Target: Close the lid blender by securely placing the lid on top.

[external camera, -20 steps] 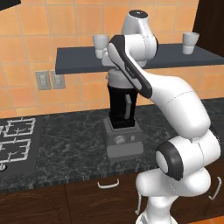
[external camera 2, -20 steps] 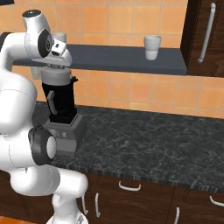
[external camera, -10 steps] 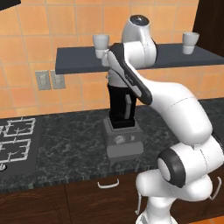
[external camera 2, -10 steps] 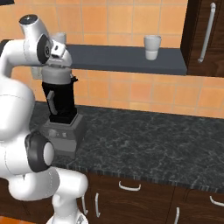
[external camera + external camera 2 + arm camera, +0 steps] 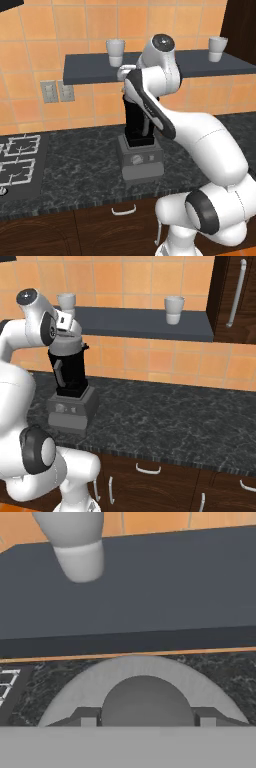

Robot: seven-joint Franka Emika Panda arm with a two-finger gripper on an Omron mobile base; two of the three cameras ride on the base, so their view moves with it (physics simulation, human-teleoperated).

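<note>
The blender (image 5: pixel 141 148) stands on the dark counter, a black jar (image 5: pixel 70 373) on a boxy grey base with a dial. The light-grey lid (image 5: pixel 66 347) sits at the jar's top, slightly tilted toward the wall; whether it is fully seated I cannot tell. In the hand view the lid (image 5: pixel 75 692) spreads wide beneath the hand, its domed knob in the middle. My gripper (image 5: pixel 146 717) is shut on that knob, one finger on each side. From the right base the gripper (image 5: pixel 66 336) comes down onto the lid in front of the shelf. In the left base view my forearm hides the lid.
A dark shelf (image 5: pixel 150 323) runs along the wall behind the blender, carrying two white cups (image 5: pixel 115 51) (image 5: pixel 216 47); one cup (image 5: pixel 75 547) stands behind the hand. A stove (image 5: pixel 17 160) lies at the counter's left, and a dark cabinet (image 5: pixel 235 296) stands on the right.
The hand has come down a little, onto the lid. The elbow has dropped lower; the blender has stayed put.
</note>
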